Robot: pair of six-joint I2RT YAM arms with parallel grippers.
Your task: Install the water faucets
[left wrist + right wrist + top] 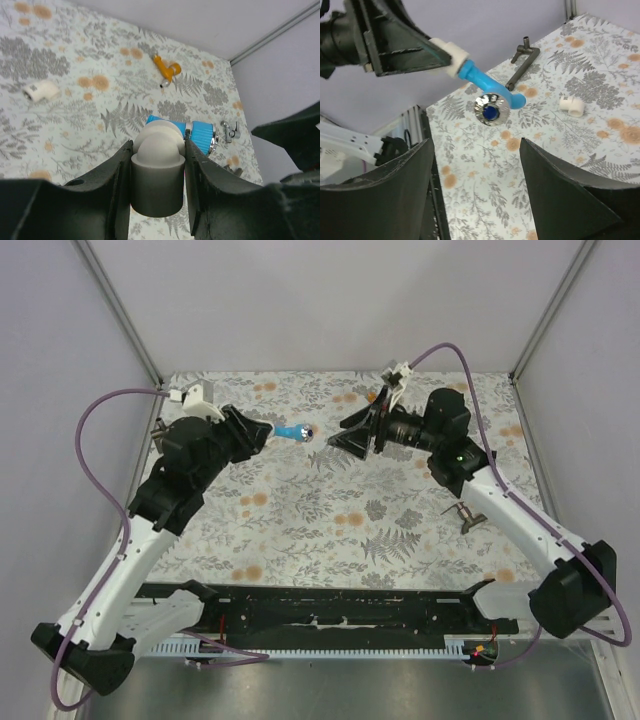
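Left tool (265, 433) is clamped on a white fitting (155, 142), blue faucet (296, 432) apparently screwed in, above the table (300, 510). Right tool (475, 145) gapes apart, facing it. Orange faucet (166, 71) lies on the table.

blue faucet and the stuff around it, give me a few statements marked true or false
1. The left gripper is shut on a white elbow fitting that carries the blue faucet. True.
2. The right gripper is clamped on the blue faucet. False: its jaws stand open, with the faucet apart in front of them.
3. The orange faucet lies on the table, held by neither arm. True.
4. Every white fitting is held in a gripper. False: a loose white fitting lies on the table.
5. A dark metal bracket lies on the table. True.
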